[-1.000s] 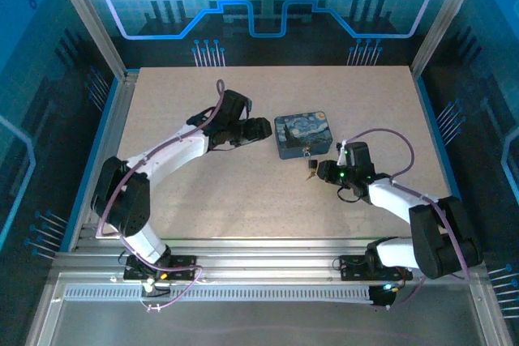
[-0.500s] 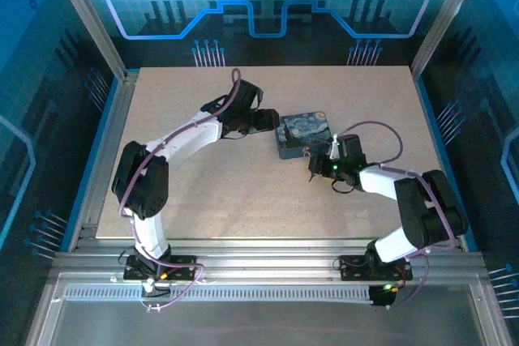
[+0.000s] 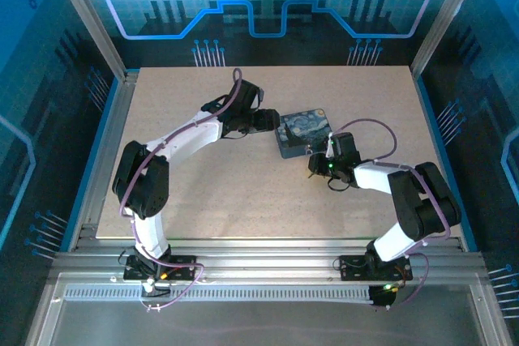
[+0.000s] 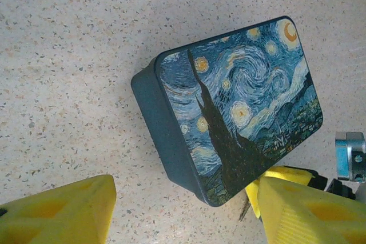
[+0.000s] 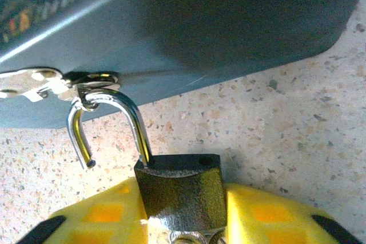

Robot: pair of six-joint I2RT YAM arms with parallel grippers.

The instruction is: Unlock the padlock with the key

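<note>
**Padlock** (image 5: pixel 180 190): black textured body with a silvery shackle (image 5: pixel 134 121). One leg of the shackle sits in the body and the other end hangs free of it. The loop is hooked through the metal hasp (image 5: pixel 34 81) on the tin's side wall, just above the table (image 3: pixel 203 192).

**Right gripper** (image 5: pixel 183 212): clamped on the padlock's body, with a yellow finger (image 5: pixel 269 215) pressed to each side. It sits at the tin's near edge.

**Silvery piece** (image 5: pixel 186 236): sits at the body's lower edge and is cut off by the frame. Whether it is the key cannot be told.

**Tin** (image 4: pixel 240 107): dark blue and rectangular with a swirl-painted lid. It lies flat on the table between the two grippers.

**Left gripper** (image 4: pixel 183 221): jaws spread wide and grasping nothing. Its yellow fingers (image 4: pixel 57 212) stand either side of the tin's near corner, not touching it.
</note>
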